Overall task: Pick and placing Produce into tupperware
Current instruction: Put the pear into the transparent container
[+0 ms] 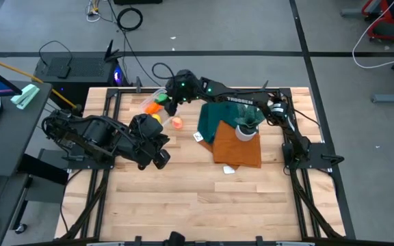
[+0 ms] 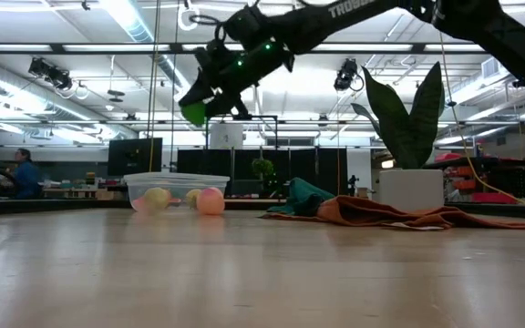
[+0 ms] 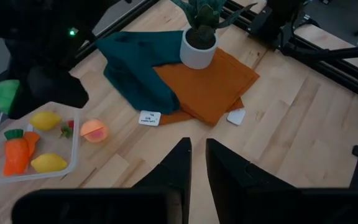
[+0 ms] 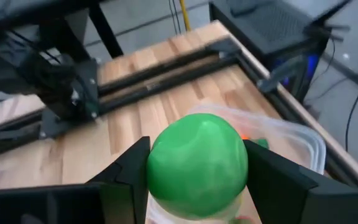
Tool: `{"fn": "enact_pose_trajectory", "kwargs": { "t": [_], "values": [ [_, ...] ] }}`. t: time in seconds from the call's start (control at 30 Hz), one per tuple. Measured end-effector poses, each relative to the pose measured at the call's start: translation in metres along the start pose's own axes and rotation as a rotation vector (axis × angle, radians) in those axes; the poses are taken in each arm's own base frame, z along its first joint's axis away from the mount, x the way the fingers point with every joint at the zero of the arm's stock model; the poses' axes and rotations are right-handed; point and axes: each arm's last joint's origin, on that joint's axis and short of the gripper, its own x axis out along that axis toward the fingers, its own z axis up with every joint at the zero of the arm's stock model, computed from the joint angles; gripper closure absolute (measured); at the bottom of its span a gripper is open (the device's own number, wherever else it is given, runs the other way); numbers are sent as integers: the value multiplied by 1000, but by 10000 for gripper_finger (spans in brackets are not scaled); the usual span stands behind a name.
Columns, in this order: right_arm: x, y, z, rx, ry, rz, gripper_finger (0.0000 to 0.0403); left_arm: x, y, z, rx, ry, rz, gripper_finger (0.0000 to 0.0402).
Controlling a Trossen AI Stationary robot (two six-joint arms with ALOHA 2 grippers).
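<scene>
My right gripper (image 1: 172,102) reaches to the table's far left and is shut on a round green piece (image 4: 196,163), which hangs in the air above the clear tupperware (image 3: 73,152). Inside the tupperware lie an orange carrot (image 3: 16,152), two yellow pieces (image 3: 45,119) and a tiny red berry (image 3: 67,129). The pink-orange peach (image 3: 94,130) rests on the wood just outside the tupperware's wall. My left gripper (image 3: 197,162) waits shut and empty over the table's left middle. My right gripper pinches the green piece between its two fingers (image 4: 126,180), one on each side of its round body (image 4: 160,165). It comes at the piece slanting down from the table's right. The piece (image 2: 193,112) is lifted clear, well above the tupperware (image 2: 176,191).
A spiky plant in a white pot (image 1: 246,126) stands on an orange cloth (image 1: 241,152) that overlaps a teal cloth (image 1: 217,116), right of centre. Two small white tags (image 1: 230,169) lie by the cloths. Bare wood covers the near half of the table.
</scene>
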Motion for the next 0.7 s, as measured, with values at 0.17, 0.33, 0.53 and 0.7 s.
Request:
{"fn": "enact_pose_trajectory", "kwargs": {
  "t": [0.17, 0.33, 0.53, 0.7],
  "values": [
    [10, -15, -7, 57, 11, -3, 227, 0, 0, 0, -2, 7, -6, 350],
    [23, -15, -8, 65, -48, 22, 227, 0, 0, 0, -8, 7, -6, 344],
    [43, -17, -25, 53, -45, 17, 227, 0, 0, 0, -26, 8, -7, 345],
    [59, -25, -42, 54, -2, -8, 227, 0, 0, 0, -32, 8, -7, 350]
  ]
}}
